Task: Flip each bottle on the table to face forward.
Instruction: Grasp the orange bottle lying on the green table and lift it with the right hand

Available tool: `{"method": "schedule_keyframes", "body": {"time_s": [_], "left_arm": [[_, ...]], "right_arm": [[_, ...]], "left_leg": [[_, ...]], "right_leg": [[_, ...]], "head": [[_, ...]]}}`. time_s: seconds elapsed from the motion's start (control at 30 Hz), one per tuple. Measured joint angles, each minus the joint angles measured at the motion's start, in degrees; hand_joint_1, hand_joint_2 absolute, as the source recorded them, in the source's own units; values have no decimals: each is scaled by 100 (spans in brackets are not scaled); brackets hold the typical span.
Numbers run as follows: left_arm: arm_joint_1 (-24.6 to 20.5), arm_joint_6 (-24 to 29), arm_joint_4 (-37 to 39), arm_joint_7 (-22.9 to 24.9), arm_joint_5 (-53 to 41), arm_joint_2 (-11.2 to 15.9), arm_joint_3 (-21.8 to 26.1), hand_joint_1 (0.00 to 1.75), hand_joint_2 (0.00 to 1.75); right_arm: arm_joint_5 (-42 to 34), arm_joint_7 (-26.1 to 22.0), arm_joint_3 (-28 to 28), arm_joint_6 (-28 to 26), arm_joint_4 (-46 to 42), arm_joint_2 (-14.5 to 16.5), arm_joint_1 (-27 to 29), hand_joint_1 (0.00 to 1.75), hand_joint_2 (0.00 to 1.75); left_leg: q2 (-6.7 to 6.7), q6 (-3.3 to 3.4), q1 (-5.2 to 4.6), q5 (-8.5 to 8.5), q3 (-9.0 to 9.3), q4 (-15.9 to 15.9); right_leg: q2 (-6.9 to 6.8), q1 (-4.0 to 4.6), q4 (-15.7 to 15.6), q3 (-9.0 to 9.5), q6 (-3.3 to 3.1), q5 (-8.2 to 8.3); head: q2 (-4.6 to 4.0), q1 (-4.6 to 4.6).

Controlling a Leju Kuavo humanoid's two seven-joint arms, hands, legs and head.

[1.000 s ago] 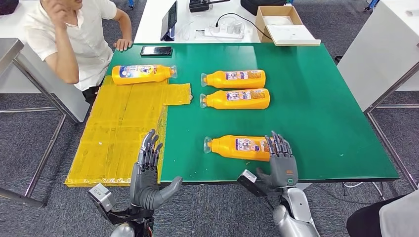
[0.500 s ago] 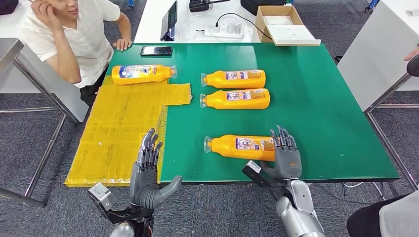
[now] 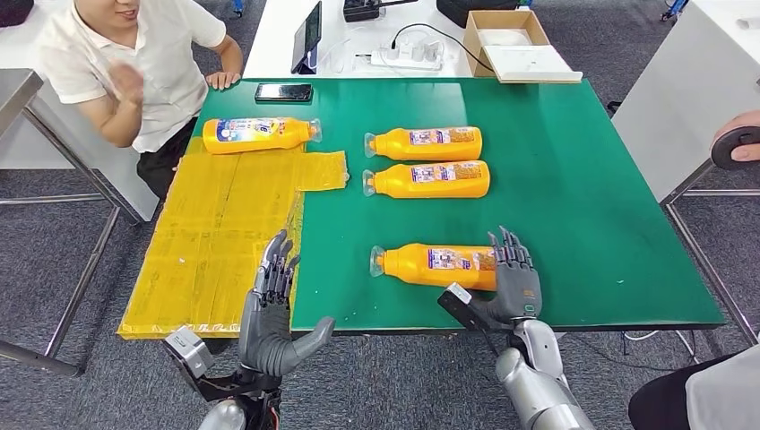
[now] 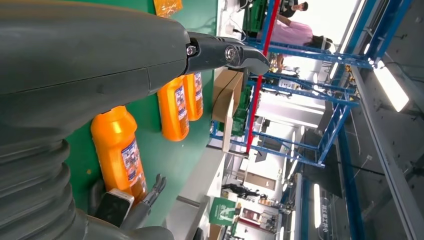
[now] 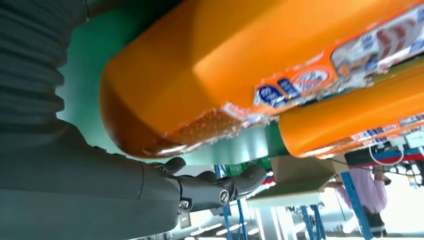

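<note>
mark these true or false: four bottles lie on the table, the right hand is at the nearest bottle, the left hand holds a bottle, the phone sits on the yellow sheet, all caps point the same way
1. Four bottles lie on the table. True.
2. The right hand is at the base of the nearest bottle. True.
3. The left hand holds a bottle. False: it holds nothing and hovers open at the table's near edge.
4. The phone sits on the yellow sheet. False: it lies on the green surface by the far edge.
5. All caps point the same way. False: the far-left bottle points opposite to the other three.
</note>
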Motion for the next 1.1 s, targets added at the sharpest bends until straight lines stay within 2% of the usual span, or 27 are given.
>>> {"method": "schedule_keyframes", "body": {"time_s": [0.07, 0.2, 0.37, 0.8, 1.0, 1.1], "left_arm": [[-12, -20, 18, 23, 35, 0, -9, 0, 175], [-47, -44, 73, 49, 82, 0, -18, 0, 175], [-104, -91, 126, 60, 134, 0, -22, 0, 175], [-141, -168, 189, 112, 273, 0, -20, 0, 175], [-154, -213, 197, 143, 361, 0, -16, 0, 175], [-153, -211, 212, 141, 375, 0, -14, 0, 175]], "right_arm": [[-54, -3, 48, 20, 135, 7, -66, 0, 175], [-151, -31, 107, 168, 427, 22, -209, 171, 175], [-218, -25, 193, 433, 705, 3, -320, 175, 175], [-417, -103, 262, 503, 921, -35, -430, 175, 175], [-697, -380, 268, 495, 944, -33, -418, 175, 175], [-977, -690, 267, 463, 946, -21, -383, 175, 175]], "left_leg": [[1, 0, 0, 0, 1, 0], [3, 0, 0, 0, 8, 0], [7, 0, 1, 0, 24, 0], [10, 0, 1, -1, 46, 0], [11, 0, 1, -2, 48, 0], [10, 0, 1, -2, 48, 0]], "right_leg": [[0, 0, 0, 0, 0, 0], [1, 1, -1, 4, 0, 0], [3, 2, -1, 16, -1, 0], [4, 2, -2, 38, 0, 0], [4, 2, -3, 39, -1, 0], [4, 2, -2, 40, -1, 0]], "head": [[1, -1], [1, 0], [0, -1], [1, 1], [1, 0], [0, 0]]}}
